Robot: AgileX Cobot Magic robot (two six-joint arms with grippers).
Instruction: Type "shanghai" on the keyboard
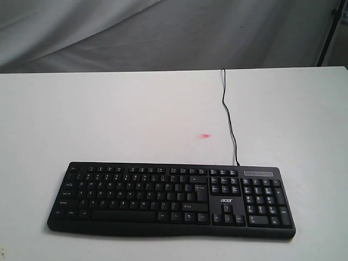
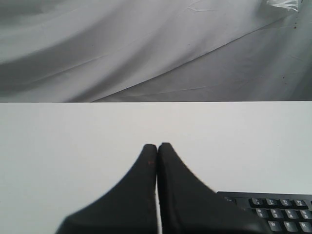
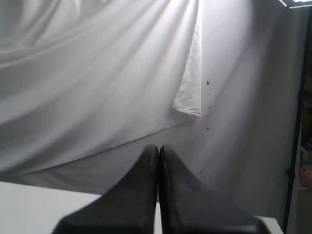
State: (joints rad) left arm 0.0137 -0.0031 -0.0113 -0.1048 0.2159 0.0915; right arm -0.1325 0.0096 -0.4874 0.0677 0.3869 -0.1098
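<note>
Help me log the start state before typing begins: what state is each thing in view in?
keyboard: flat on the table, keys up, nothing touching it.
cable: slack, running from the keyboard's back edge to the table's far edge.
left claw: shut, empty, near a keyboard corner.
right claw: shut, empty, facing the backdrop.

It looks like a staged test booth: a white table (image 1: 163,109) against a draped white cloth backdrop (image 1: 163,32).
</note>
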